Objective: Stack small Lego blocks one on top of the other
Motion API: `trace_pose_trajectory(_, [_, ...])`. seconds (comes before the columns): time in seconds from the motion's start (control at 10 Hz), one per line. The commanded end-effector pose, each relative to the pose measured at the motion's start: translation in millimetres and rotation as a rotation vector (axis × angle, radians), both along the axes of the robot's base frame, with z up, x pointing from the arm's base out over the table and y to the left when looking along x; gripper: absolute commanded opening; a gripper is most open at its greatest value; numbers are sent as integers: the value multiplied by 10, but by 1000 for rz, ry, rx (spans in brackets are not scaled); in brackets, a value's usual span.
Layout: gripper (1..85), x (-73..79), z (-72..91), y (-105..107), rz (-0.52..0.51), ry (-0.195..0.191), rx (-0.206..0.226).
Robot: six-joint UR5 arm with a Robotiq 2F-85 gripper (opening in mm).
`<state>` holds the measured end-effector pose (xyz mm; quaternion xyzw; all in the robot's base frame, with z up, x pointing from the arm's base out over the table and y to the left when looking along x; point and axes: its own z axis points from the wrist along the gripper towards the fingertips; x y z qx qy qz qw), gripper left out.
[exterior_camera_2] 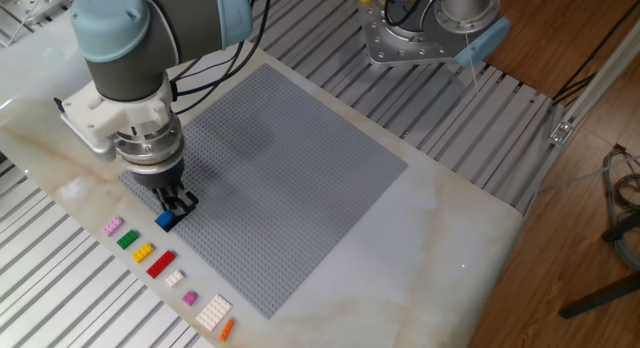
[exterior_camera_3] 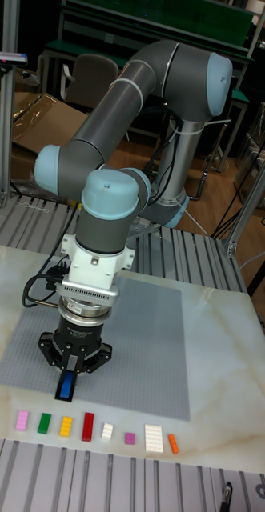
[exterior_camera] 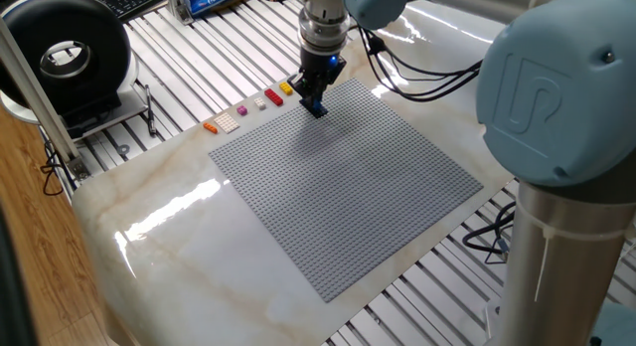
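The gripper [exterior_camera_3: 66, 382] is clamped on a blue brick [exterior_camera_3: 66, 388] at the grey baseplate's [exterior_camera_2: 290, 178] edge. Its fingertips hide whether brick meets studs. The other bricks [exterior_camera_3: 88, 426] line the marble surface [exterior_camera_2: 440, 228] alongside.

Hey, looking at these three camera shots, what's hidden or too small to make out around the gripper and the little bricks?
- Whether the blue brick touches the baseplate: tall fixed view, the gripper covers its underside.
- How the fingers meet the brick: too small in both fixed views.
- The row's far end: one fixed view, hidden behind the gripper.
- Stud counts on the row of bricks: too small in one fixed view.
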<state>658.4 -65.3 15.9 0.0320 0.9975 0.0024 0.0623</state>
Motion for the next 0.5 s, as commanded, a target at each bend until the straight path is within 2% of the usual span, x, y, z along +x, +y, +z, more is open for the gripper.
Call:
trace_pose_trajectory(0.0, [10, -12, -16, -10, -21, 0, 14])
trace_pose_trajectory(0.4, [10, -27, -25, 21, -44, 0, 27])
